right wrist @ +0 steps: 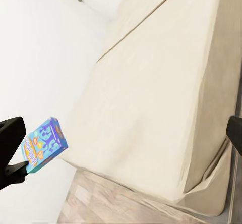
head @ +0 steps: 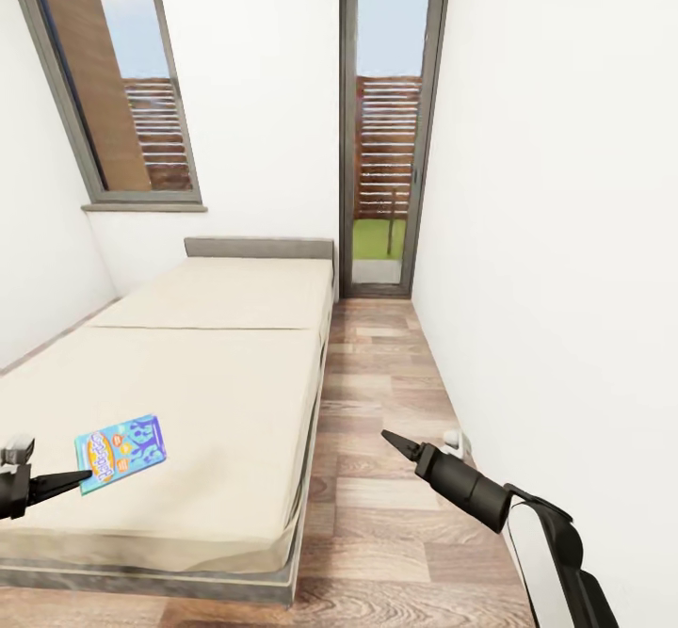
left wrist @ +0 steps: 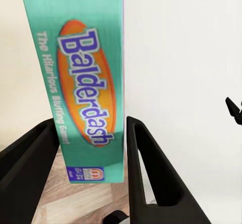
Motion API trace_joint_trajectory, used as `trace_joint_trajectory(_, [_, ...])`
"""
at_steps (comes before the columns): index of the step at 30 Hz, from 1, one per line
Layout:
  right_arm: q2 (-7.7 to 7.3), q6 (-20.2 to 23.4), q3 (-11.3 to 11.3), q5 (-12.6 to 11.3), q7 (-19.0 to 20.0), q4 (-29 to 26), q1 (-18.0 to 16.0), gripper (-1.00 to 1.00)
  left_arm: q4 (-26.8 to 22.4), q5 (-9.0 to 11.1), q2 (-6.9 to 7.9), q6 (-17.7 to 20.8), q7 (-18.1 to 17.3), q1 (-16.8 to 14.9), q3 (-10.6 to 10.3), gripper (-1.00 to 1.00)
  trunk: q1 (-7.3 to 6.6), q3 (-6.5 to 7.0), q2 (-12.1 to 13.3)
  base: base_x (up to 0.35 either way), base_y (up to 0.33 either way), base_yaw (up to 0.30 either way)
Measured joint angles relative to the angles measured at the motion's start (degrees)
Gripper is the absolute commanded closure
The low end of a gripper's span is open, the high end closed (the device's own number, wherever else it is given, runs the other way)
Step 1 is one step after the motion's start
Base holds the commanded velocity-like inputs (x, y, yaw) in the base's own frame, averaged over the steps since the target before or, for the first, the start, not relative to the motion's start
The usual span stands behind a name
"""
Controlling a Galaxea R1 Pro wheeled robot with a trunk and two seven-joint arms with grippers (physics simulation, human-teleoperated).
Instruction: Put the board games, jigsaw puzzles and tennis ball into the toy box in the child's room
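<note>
The long low bed point(head: 188, 374), with its two plain beige mattress sections, grey frame and low grey headboard, takes up the window side of the narrow white-walled child's room point(head: 546, 185), and everything else here is placed from it. Over the near corner of the bed's foot section hangs the thin flat light blue board game box point(head: 121, 452), printed with an orange oval logo and dark blue figures; the black left gripper point(head: 75, 479) reaches in from the bed's outer near side, and its pointed tip meets the box's near short end. In the left wrist view the box point(left wrist: 83, 77) stands between the two black fingers point(left wrist: 146, 168), its lower end reaching down into the gap, the word "Balderdash" readable across the orange oval; the fingers sit close on either side of the box, pinching it by that end. The right wrist view shows the same box point(right wrist: 44, 144) tilted, apart from the mattress point(right wrist: 166, 93), with the dark left gripper point(right wrist: 12, 151) against its lower end. Beside the bed, over the brown wood-plank floor point(head: 395, 515) that runs along the bed's free long side, the black right gripper point(head: 394, 442) hangs in the air, its tip pointing towards the bed and carrying nothing; its fingers are spread wide open, apart from the mattress edge. Past the bed's headboard stands a tall grey-framed glass door point(head: 388, 120), and a grey-framed window point(head: 122, 82) sits in the wall above the bed's head end.
</note>
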Motion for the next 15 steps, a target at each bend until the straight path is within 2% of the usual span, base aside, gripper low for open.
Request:
trace_joint_trajectory(3, [-0.24,-0.2,1.6,0.1,-0.1,0.0,0.0,-1.0,0.0,0.0,0.08,0.0,0.0,0.0,0.0,1.0,-0.66,0.54,1.2,-0.001,0.0,0.028])
trace_joint_trajectory(5, [-0.21,-0.4,2.8,0.1,-0.4,-0.1,0.0,-1.0,0.1,-0.1,0.1,0.0,0.0,0.0,0.0,1.0,-1.1,0.89,2.0,0.0,0.0,0.18])
trace_joint_trajectory(10, [-0.29,-0.6,4.6,0.2,-0.6,-0.1,0.0,-1.0,0.1,-0.1,0.11,0.0,0.0,0.0,0.0,1.0,-2.2,1.71,4.0,0.0,0.0,0.243])
trace_joint_trajectory(15, [-0.31,-0.6,5.1,0.2,-0.7,-0.1,0.0,-1.0,0.1,-0.1,0.16,0.0,0.0,0.0,0.0,1.0,-3.29,2.45,6.0,-0.002,0.0,0.269])
